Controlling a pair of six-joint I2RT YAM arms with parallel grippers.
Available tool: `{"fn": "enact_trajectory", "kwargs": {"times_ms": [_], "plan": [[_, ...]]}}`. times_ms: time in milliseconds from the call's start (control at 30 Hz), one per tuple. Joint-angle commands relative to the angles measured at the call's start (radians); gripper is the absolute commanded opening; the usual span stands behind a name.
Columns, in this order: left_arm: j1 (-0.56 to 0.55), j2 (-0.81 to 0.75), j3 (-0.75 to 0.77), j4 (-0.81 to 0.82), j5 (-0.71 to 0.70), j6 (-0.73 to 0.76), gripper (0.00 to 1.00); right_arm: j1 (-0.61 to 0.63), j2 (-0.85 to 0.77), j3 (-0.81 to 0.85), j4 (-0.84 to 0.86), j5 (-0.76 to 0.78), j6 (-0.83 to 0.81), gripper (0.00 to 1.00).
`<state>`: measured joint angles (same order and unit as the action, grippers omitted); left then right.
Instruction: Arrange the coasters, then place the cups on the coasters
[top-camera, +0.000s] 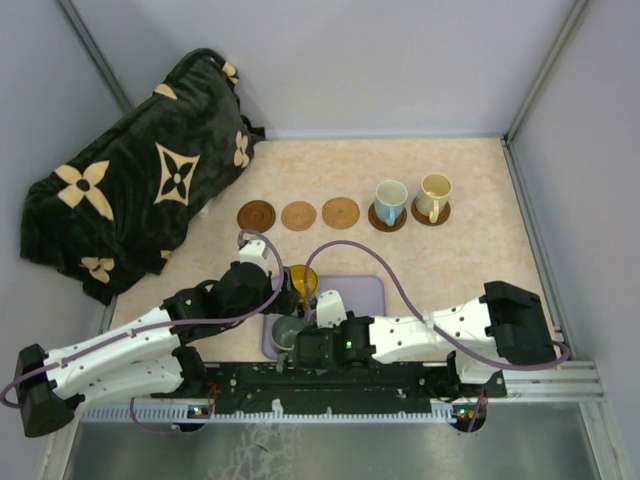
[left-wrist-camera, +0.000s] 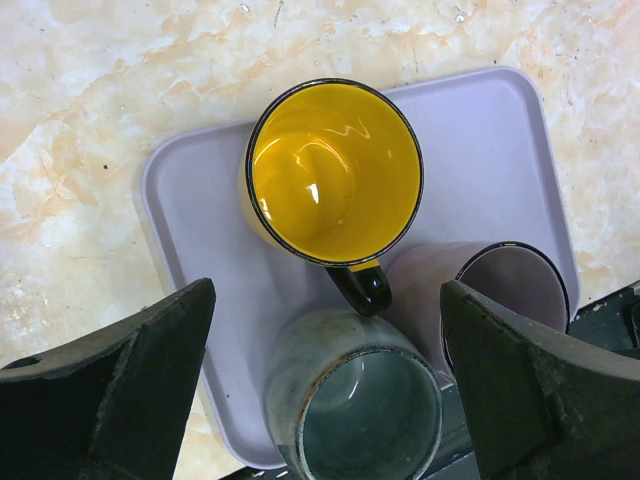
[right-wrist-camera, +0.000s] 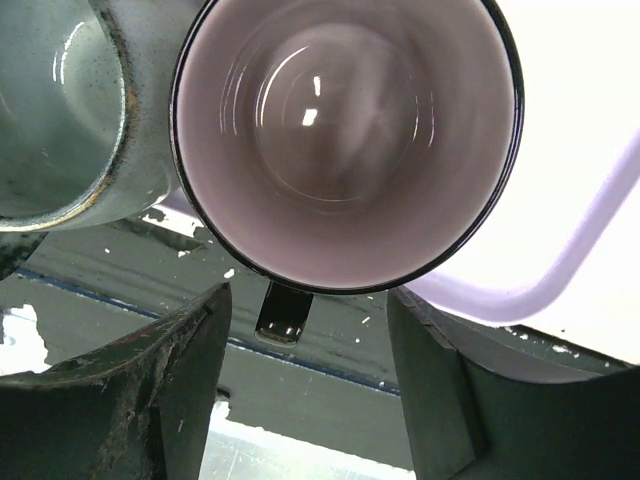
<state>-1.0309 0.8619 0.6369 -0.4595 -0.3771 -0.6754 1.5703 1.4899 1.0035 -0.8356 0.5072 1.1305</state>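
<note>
Yellow cup (left-wrist-camera: 335, 170), grey-green cup (left-wrist-camera: 355, 400) and mauve cup (left-wrist-camera: 505, 290) sit on lavender tray (left-wrist-camera: 480, 150).

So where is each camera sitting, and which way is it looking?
Top camera: high behind, looking down at the table; left arm and right arm show.
Left wrist: above the yellow cup on the tray, looking down; the open left gripper shows at the bottom.
Right wrist: close over the mauve cup; the right gripper straddles its handle.
Shared: both wrist views show the mauve cup and grey-green cup.

Pale grey-lavender walls (top-camera: 400, 60), beige marbled tabletop (top-camera: 480, 265), dark flower-patterned blanket (top-camera: 130, 190) heaped at far left
</note>
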Motion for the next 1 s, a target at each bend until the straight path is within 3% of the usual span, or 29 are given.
{"fn": "enact_trajectory", "kwargs": {"times_ms": [0,200,500,833,967], "plan": [[-0.005,-0.004,-0.005,-0.009,-0.017,0.003,1.0,0.01,0.0,0.015,-0.011,0.041,0.07,0.62],[-0.006,0.011,0.0,-0.008,-0.013,0.008,1.0,-0.002,0.0,-0.008,-0.011,0.052,0.095,0.55],[-0.006,0.022,0.001,-0.005,-0.01,0.009,1.0,-0.042,-0.014,-0.048,-0.029,0.053,0.143,0.36],[-0.006,0.031,-0.004,0.004,-0.011,0.01,1.0,-0.051,0.01,-0.043,-0.011,0.06,0.124,0.35],[-0.006,0.031,-0.008,0.005,-0.01,0.011,1.0,-0.052,0.018,-0.033,-0.013,0.075,0.123,0.2]]}}
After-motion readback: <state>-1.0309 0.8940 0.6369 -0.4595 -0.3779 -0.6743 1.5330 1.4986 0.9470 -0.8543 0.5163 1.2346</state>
